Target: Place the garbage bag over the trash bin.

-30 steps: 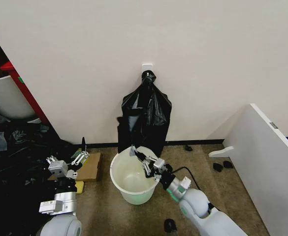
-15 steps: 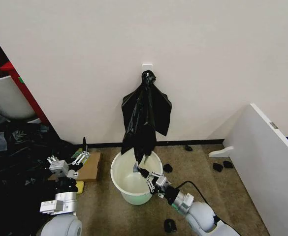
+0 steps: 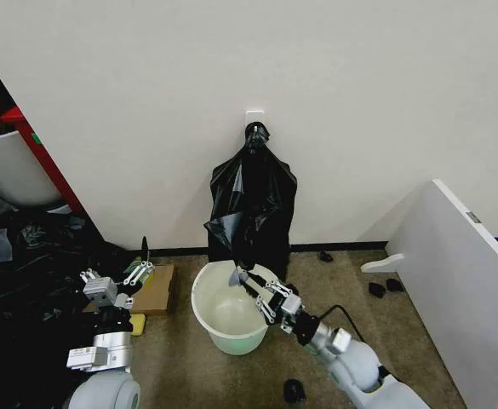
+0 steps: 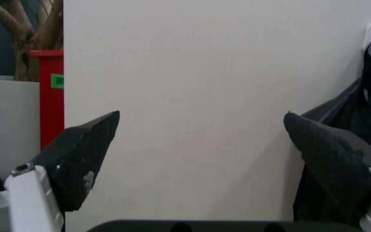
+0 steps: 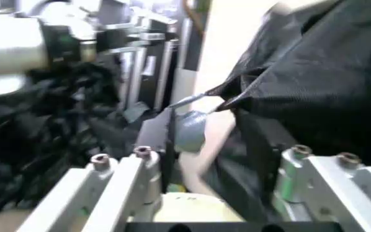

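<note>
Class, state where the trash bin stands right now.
In the head view, the trash bin stands on the floor centre frame, below the black bags hanging on the wall, with the right gripper above its rim.

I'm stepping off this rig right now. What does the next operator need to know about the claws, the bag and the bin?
Right claw: opening at a bottom corner of the garbage bag, above the far rim of the trash bin.
Left claw: open, holding nothing, idle by the cardboard left of the bin.
Bag: hanging from the wall hook, not pulled free.
Bin: upright on the floor below the bag, unlined.
Done: bag gripped earlier.
Left: free the bag, open it, fit it over the rim.
</note>
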{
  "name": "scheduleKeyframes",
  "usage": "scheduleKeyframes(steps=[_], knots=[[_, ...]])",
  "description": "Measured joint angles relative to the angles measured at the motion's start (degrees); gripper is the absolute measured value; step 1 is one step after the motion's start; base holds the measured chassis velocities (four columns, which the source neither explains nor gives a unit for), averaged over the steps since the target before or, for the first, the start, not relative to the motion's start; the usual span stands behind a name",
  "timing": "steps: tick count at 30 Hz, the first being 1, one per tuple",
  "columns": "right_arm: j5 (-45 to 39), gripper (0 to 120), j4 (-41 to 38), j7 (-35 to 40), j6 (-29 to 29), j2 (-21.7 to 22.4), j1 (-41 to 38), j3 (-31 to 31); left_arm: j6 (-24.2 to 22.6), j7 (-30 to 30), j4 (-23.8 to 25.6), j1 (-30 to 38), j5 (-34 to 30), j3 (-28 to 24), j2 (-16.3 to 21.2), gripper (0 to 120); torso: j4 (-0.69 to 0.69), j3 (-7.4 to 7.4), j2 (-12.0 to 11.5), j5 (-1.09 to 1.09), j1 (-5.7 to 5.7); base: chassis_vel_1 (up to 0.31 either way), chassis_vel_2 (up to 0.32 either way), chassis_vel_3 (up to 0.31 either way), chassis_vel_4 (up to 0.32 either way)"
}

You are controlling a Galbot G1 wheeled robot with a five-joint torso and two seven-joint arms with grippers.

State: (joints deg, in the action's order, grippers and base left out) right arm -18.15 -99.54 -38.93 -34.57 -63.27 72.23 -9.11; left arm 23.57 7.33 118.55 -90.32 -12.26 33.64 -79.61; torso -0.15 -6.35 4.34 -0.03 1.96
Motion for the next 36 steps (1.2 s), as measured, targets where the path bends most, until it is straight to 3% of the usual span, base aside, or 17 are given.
scheduleKeyframes(steps=[3, 4, 6, 8, 9, 16, 22, 26, 28, 29, 32, 34, 36], knots=[[-0.1, 52, 0.5, -1.8, -1.0, 1.1, 0.9, -1.7, 0.0, 0.0, -0.3, 0.1, 0.1, -0.2, -0.1, 100, 0.00, 0.00, 0.0, -0.01, 0.00, 0.000, 0.000, 0.000, 0.000], [-0.1, 52, 0.5, -1.8, -1.0, 1.1, 0.9, -1.7, 0.0, 0.0, -0.3, 0.1, 0.1, -0.2, -0.1, 100, 0.00, 0.00, 0.0, -0.01, 0.00, 0.000, 0.000, 0.000, 0.000], [0.3, 62, 1.3, 5.8, -0.6, 1.1, 1.2, -1.1, 0.0, 0.0, -0.4, 0.3, 0.2, -0.3, -0.2, 100, 0.00, 0.00, 0.0, 0.00, 0.00, 0.000, 0.000, 0.000, 0.000], [0.2, 65, 1.4, 7.5, -0.4, 1.1, 1.2, -0.8, 0.0, 0.0, -0.4, 0.3, 0.2, -0.3, -0.2, 100, 0.00, 0.00, 0.0, -0.01, 0.00, 0.000, 0.000, 0.000, 0.000], [-0.5, 71, 1.6, 12.7, 0.1, 0.8, 1.2, 0.1, 0.0, -0.1, -0.4, 0.3, 0.2, -0.4, -0.2, 100, 0.00, 0.00, 0.0, 0.00, 0.00, 0.000, 0.000, 0.000, 0.000], [-4.2, 97, -1.3, 30.1, 4.8, -0.4, 0.7, 3.6, 0.2, -0.1, -0.4, 0.3, 0.1, -0.1, 0.0, 100, 0.01, 0.00, 0.0, -0.01, 0.00, 0.000, 0.000, 0.000, 0.000], [-8.1, 100, -6.2, 43.0, 11.3, -0.9, 0.1, 6.0, 0.6, 0.0, -0.6, 0.3, 0.1, -0.1, 0.1, 100, 0.01, 0.00, 0.0, -0.01, 0.00, 0.000, 0.000, 0.000, 0.000], [5.4, 100, -5.8, 48.2, 14.3, -1.6, -1.8, 5.8, 0.8, 0.0, -0.9, 0.5, 0.1, -0.1, 0.1, 100, 0.00, 0.00, 0.0, 0.00, 0.00, 0.000, 0.000, 0.000, 0.000], [5.8, 100, -5.8, 48.2, 14.3, -1.6, -1.8, 5.8, 0.8, 0.0, -0.9, 0.5, 0.1, -0.1, 0.1, 100, 0.00, 0.00, 0.0, -0.01, 0.00, 0.000, 0.000, 0.000, 0.000], [16.0, 100, -4.2, 49.1, 14.8, -2.0, -3.6, 5.6, 0.8, 0.0, -1.2, 0.6, 0.2, -0.2, 0.0, 100, 0.01, 0.00, 0.0, -0.01, 0.00, 0.000, 0.000, 0.000, 0.000], [29.0, 100, -0.3, 51.5, 17.9, -2.5, -6.9, 5.8, 0.9, 0.0, -1.8, 0.6, 0.7, -0.4, -0.2, 100, 0.00, 0.00, 0.0, -0.01, 0.00, 0.000, 0.000, 0.000, 0.000], [31.1, 99, 0.6, 52.1, 18.8, -2.7, -7.6, 5.9, 0.9, 0.0, -1.9, 0.7, 0.7, -0.4, -0.2, 100, 0.01, 0.00, 0.0, -0.01, 0.00, 0.000, 0.000, 0.000, 0.000], [36.5, 90, 3.5, 53.3, 21.0, -3.2, -9.8, 6.3, 0.9, 0.0, -2.1, 0.8, 1.0, -0.4, -0.2, 100, 0.01, -0.01, 0.0, -0.01, 0.00, 0.000, 0.000, 0.000, 0.000]])
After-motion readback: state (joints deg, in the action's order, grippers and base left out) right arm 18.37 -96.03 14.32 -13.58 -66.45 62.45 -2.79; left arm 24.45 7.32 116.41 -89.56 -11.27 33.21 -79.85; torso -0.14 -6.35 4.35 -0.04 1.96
